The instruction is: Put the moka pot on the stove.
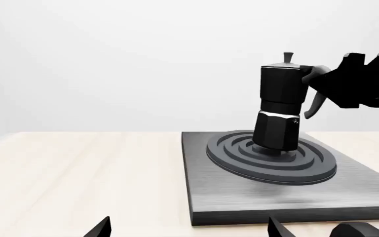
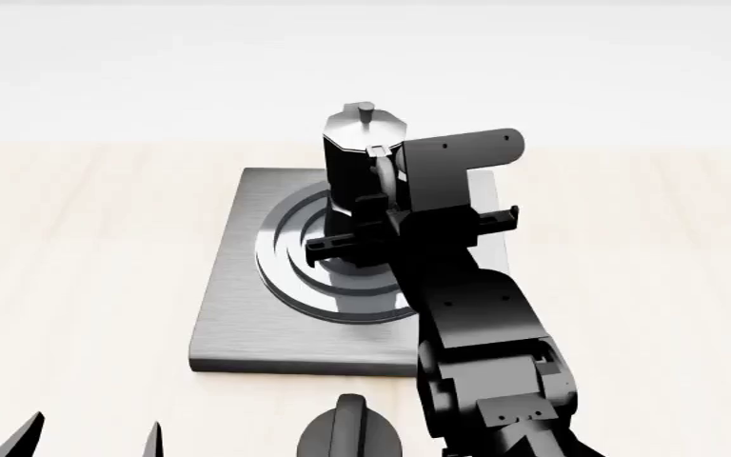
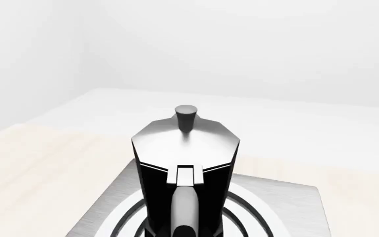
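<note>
The moka pot (image 1: pixel 280 106) is held slightly tipped at the centre of the stove's (image 1: pixel 242 197) burner rings, its handle at three o'clock, grasped by the right gripper (image 1: pixel 321 86). Left gripper's (image 1: pixel 186 228) grip: empty.

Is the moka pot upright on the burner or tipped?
Slightly tipped: the moka pot leans over the stove rings, its handle at the right tool. Full base contact cannot be told.

Pale wood-grain tabletop (image 2: pixel 87 267) extending from 6 to 12 o'clock; plain white wall (image 1: pixel 110 59) behind; even, diffuse lighting.
</note>
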You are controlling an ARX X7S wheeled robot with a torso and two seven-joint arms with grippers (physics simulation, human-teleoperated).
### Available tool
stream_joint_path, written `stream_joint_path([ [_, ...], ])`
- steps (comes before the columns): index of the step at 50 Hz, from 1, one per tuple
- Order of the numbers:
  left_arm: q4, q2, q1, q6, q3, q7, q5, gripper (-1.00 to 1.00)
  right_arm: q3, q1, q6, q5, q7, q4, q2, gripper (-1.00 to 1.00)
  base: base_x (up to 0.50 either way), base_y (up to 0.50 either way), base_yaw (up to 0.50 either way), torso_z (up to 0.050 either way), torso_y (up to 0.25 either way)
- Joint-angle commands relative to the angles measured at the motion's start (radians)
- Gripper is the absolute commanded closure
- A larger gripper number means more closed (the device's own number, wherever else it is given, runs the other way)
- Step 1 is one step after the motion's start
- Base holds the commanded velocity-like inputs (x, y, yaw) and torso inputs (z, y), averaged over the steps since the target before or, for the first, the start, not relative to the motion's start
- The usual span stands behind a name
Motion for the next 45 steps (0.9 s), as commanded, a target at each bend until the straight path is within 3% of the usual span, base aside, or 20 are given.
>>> stream_joint_path([
  [1, 0.001, -0.002, 0.000, -0.001, 0.003, -0.002, 0.000, -1.00, 0.006, 0.004, -0.005, -0.014, 0.004, 0.000, -0.002, 1.00, 0.00, 0.00, 0.00, 0.000, 0.000],
  [34, -0.006, -0.005, 0.006, 0.014, 0.008, -0.005, -0.005, -1.00, -0.115, 0.001, -0.028, 0.114, 0.009, 0.000, -0.002, 1.00, 0.00, 0.00, 0.00, 0.000, 0.001],
  [45, -0.003, -0.007, 0.005, 0.012, 0.011, -0.008, -0.006, -1.00, -0.053, -0.012, -0.011, 0.056, 0.008, 0.000, -0.002, 1.00, 0.00, 0.00, 0.00, 0.000, 0.001],
])
